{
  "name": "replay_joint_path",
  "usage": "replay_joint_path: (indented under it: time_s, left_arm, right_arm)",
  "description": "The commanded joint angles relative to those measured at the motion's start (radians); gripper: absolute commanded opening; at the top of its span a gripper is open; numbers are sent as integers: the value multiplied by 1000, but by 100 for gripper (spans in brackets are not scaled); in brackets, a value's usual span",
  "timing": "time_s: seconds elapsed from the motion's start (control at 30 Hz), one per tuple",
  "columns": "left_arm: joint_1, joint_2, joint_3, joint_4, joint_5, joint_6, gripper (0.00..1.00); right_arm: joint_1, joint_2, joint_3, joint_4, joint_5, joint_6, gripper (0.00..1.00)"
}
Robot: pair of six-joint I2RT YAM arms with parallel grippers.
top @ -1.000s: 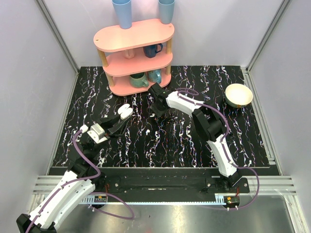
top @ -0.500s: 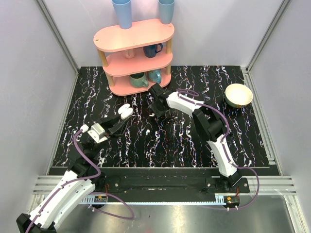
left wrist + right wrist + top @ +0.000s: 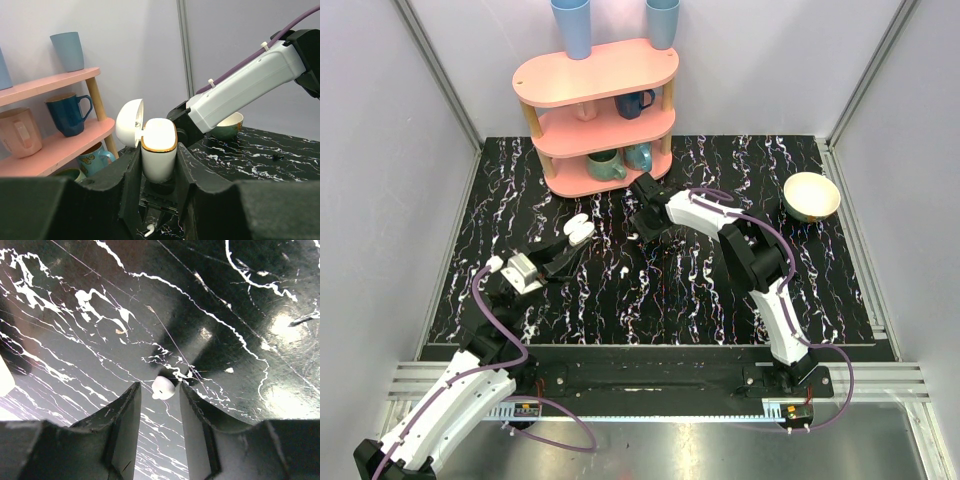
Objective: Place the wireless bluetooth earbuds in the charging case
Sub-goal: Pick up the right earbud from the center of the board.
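My left gripper [image 3: 567, 250] is shut on the white charging case [image 3: 578, 231] and holds it upright above the table. In the left wrist view the case [image 3: 159, 150] has a gold rim and its lid [image 3: 129, 122] hangs open to the left, between my fingers [image 3: 127, 175]. One white earbud [image 3: 148, 230] lies on the table below it. My right gripper [image 3: 643, 212] points down at the table near the shelf. In the right wrist view its jaws [image 3: 159, 390] stand open on either side of the other earbud [image 3: 163, 387], which lies on the black marbled table.
A pink three-level shelf [image 3: 595, 100] with mugs and two blue cups stands at the back. A cream bowl [image 3: 811, 195] sits at the back right. In the left wrist view the right arm [image 3: 250, 85] reaches in just behind the case.
The right arm's wrist has shifted very slightly over the earbud. The left arm and the case have not moved.
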Motion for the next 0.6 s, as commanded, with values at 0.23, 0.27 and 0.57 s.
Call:
replay_joint_path:
  time_s: [0.23, 0.27, 0.57]
  left_arm:
    - [-1, 10, 35, 55, -1, 6, 0]
    - [-1, 10, 35, 57, -1, 4, 0]
    - [-1, 14, 37, 58, 4, 6, 0]
  right_arm:
    - [-13, -3, -50, -94, 46, 43, 40]
    - [-13, -4, -50, -94, 44, 43, 40]
    - [-14, -1, -50, -95, 49, 18, 31]
